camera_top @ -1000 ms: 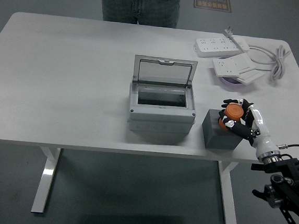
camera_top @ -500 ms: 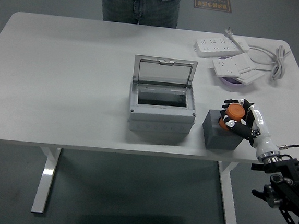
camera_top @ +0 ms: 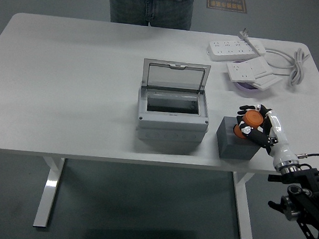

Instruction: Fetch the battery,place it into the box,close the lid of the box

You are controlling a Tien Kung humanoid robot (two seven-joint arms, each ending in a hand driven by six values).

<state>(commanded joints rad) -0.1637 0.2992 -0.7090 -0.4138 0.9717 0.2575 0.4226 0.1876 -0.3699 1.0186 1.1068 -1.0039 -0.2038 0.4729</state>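
An orange battery (camera_top: 248, 121) sits on top of a dark grey block (camera_top: 235, 139) near the table's front right. My right hand (camera_top: 252, 123) is curled around the battery, fingers wrapped over its top and side. The grey box (camera_top: 172, 118) stands in the middle of the table, its clear lid (camera_top: 176, 76) raised upright at the back and its inside open. The box is to the left of the block, a short gap between them. My left arm does not show.
Two white power strips (camera_top: 236, 48) with a coiled cable (camera_top: 294, 67) lie at the back right, beside a purple-rimmed dish (camera_top: 245, 86). A person in jeans (camera_top: 149, 5) stands at the far edge. The white table (camera_top: 67, 89) ends just in front of the block.
My right hand with the battery has shifted very slightly to the right; its grasp looks the same. Box and lid have not moved.
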